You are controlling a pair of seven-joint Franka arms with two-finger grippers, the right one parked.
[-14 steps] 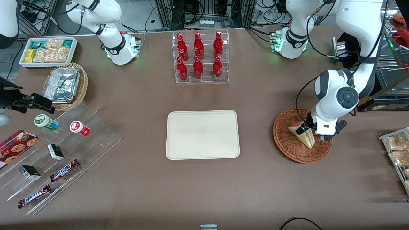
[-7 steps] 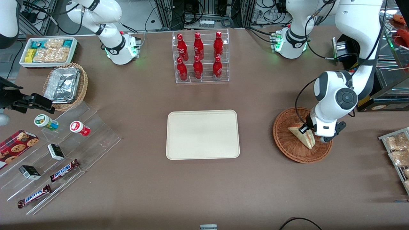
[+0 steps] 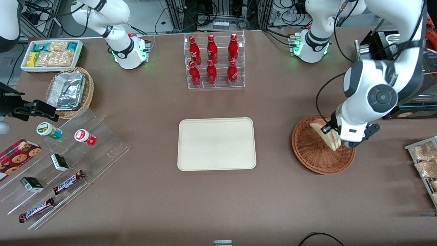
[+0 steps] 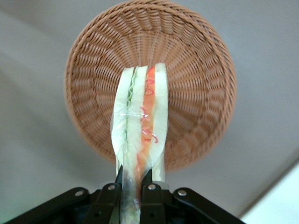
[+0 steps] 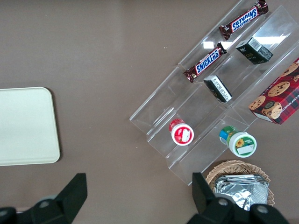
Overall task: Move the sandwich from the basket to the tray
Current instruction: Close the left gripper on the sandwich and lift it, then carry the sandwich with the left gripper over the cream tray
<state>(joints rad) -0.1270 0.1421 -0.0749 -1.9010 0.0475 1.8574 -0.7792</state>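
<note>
Front view: from the parked arm's end of the brown counter (image 3: 143, 205), the cream tray (image 3: 216, 144) lies flat and bare, well apart from the gripper (image 3: 330, 131) at the working arm's end. Farther from the camera than the tray stands a clear rack of red bottles (image 3: 214, 61). At the working arm's end, the gripper hangs over the wicker basket (image 3: 314, 153), its fingers clamped on the sandwich (image 3: 324, 134). The wedge is lifted above the basket's floor, tilted, with its layered edge facing the camera.

Left wrist view shows the two black fingers (image 4: 110, 196) pinching the clear-wrapped sandwich (image 4: 140, 130) at one end, white bread on each flank, green and red-orange filling between. Directly below the gripper (image 4: 131, 196) sits the round basket (image 4: 196, 74), apart from the sandwich, on the bare counter (image 4: 32, 154).
</note>
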